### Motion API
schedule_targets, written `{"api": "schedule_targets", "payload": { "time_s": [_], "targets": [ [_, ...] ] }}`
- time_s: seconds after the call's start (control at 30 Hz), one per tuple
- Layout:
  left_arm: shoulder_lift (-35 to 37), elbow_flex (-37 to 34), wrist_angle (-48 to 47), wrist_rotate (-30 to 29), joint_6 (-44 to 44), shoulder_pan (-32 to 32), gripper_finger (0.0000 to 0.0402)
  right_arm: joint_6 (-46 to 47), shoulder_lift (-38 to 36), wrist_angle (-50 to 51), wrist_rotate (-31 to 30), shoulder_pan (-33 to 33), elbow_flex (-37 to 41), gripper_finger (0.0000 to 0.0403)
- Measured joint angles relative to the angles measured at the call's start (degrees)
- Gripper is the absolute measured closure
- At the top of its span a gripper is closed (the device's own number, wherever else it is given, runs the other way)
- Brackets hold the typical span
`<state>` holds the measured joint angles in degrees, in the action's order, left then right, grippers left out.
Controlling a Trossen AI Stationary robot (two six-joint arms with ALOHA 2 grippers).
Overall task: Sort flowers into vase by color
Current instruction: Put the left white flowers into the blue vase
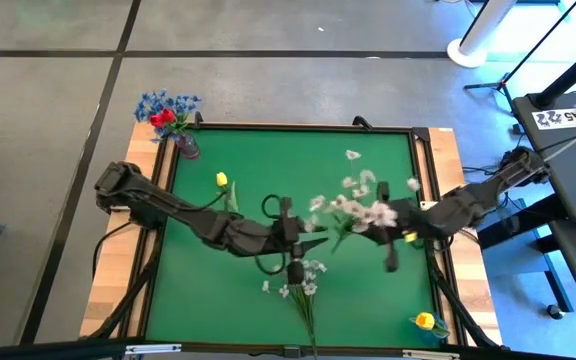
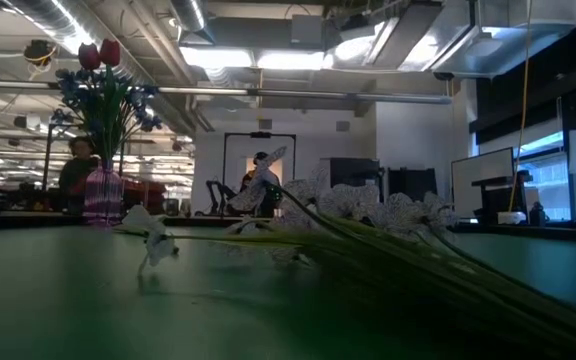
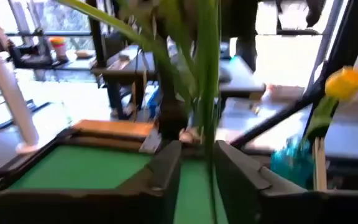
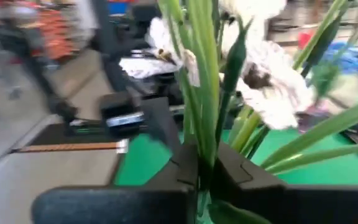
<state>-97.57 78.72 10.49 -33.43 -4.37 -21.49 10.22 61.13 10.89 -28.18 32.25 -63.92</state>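
A vase (image 1: pixel 186 147) at the table's far left corner holds red tulips (image 1: pixel 163 117) and blue sprigs (image 1: pixel 173 103). It also shows in the low view as the vase (image 2: pixel 102 195). My right gripper (image 1: pixel 393 248) (image 4: pixel 205 168) is right of centre and shut on a white spray (image 1: pixel 363 208). My left gripper (image 1: pixel 293 245) (image 3: pixel 197 180) is open at mid-table, with green stalks (image 3: pixel 207 112) rising between its fingers. A second white spray (image 1: pixel 306 283) (image 2: pixel 368 215) lies on the table with its stalks pointing toward the near edge. Two yellow tulips lie apart, one (image 1: pixel 222 181) left of centre and one (image 1: pixel 424 321) at the near right corner. My right gripper pinches the white spray's bundled green stalks (image 4: pixel 201 146) between its two fingers, just below the blossoms (image 4: pixel 272 93). The arm reaches in from the table's right, and the blossoms stick out past the fingers toward the table's left. My left gripper has stalks in its gap; whether a finger touches them I cannot tell.
White blossoms (image 1: pixel 353 155) of the spray in my right gripper show above the green mat's far right part. A raised dark frame and wooden border (image 1: pixel 448 160) run round the table. People and desks show in the room beyond the far edge (image 2: pixel 73 170).
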Motion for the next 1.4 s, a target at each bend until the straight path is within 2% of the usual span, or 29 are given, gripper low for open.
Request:
{"api": "schedule_targets", "payload": {
  "time_s": [0.07, 0.2, 0.4, 0.47, 0.57, 0.67, 0.87, 0.97, 1.2, 1.4],
  "targets": [
    [2.05, 0.03, -6.25, -1.49, -0.19, -1.75, 0.0284, 0.15, -2.83, 3.63, 5.22, 0.05, -1.37, 0.0391],
    [3.26, 0.07, -16.21, -4.16, -6.02, -5.29, 0.0262, 4.64, -10.02, 5.23, 25.54, -0.04, -3.03, 0.0390],
    [2.33, 0.01, -26.72, -10.75, -17.34, -8.25, 0.0265, 10.35, -18.94, 6.42, 52.59, 0.04, -4.04, 0.0397],
    [2.11, -0.11, -29.38, -12.32, -20.70, -8.66, 0.0269, 10.66, -21.57, 8.36, 57.11, 0.05, -4.04, 0.0395],
    [2.07, -0.07, -29.65, -13.85, -22.93, -8.80, 0.0273, 7.86, -24.97, 12.68, 56.20, 0.05, -3.05, 0.0387],
    [2.07, -0.07, -29.85, -13.85, -23.99, -8.90, 0.0276, 6.42, -26.23, 10.44, 55.77, 0.05, 2.27, 0.0391],
    [2.07, -1.78, -29.50, -14.70, -25.61, -8.88, 0.0277, 9.01, -25.43, -8.14, 60.75, 1.59, 17.84, 0.0393],
    [2.07, -3.00, -29.35, -15.21, -27.31, -8.48, 0.0277, 9.18, -25.01, -11.07, 60.63, 5.59, 22.10, 0.0389],
    [2.07, -6.12, -29.32, -15.19, -31.74, -6.82, 0.0277, 3.39, -24.63, -11.86, 53.16, 19.56, 25.03, 0.0397],
    [2.07, -6.43, -28.53, -15.23, -33.02, -5.74, 0.0277, -0.89, -24.65, -10.12, 39.58, 29.98, 25.26, 0.0393]
  ]
}}
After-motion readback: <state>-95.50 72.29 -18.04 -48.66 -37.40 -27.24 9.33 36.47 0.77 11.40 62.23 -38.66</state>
